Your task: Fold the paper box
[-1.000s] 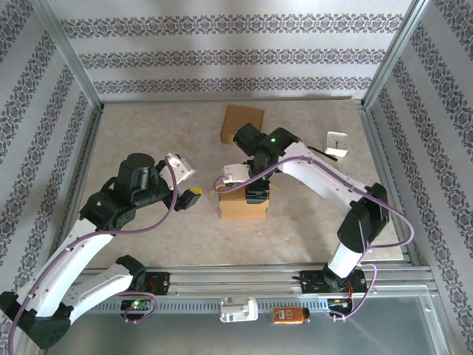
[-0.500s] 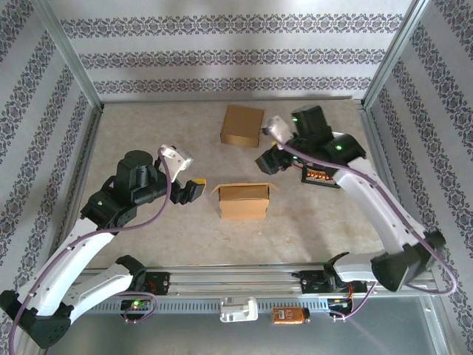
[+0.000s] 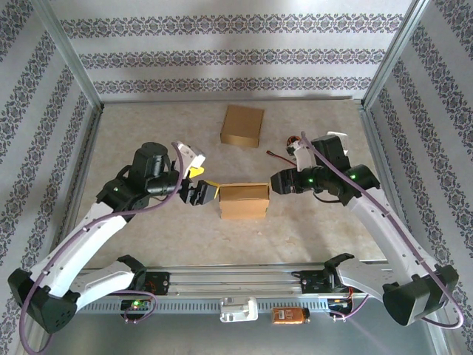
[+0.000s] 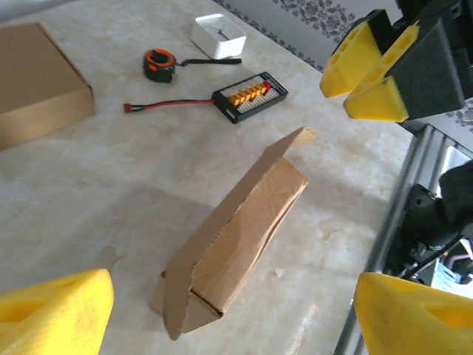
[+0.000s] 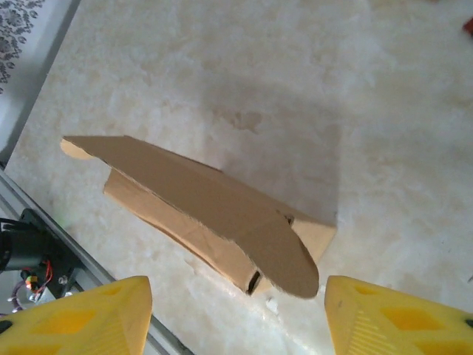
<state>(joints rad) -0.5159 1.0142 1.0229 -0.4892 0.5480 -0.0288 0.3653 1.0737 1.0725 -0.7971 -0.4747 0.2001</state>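
1. Left gripper (image 3: 202,183): jaws wide apart, holding nothing. It has moved in a little and now sits just beside the box's left end, fingertips pointed at it. No contact that I can see.
2. Box (image 3: 244,201): mid-table (image 3: 148,133), same spot as 1 s ago, long axis left-right. The lid panel is down over the body but not tucked. Left wrist cam shows the near end flap (image 4: 177,303) hanging loose and the lid's rounded tab (image 4: 299,137) poking out at the far end. Half-folded, imo.
3. Right gripper (image 3: 275,182): 1 s ago it was on top of the box. It then swung off toward the back right and has come back high at the right end. Fingers are apart, empty, and close to the end but apart from it.
4. Meaning: the top press is done and the lid held without it. Both arms now bracket the ends, so closing the end flaps looks like the next step.
5. Risk: the box is free on the table, so a one-sided push prob slides it. Both ends need to go together.
6. Other: closed 2nd box (image 3: 242,126) at the back. Charger board (image 4: 250,96) and tape measure (image 4: 157,63) lie well apart from the work.
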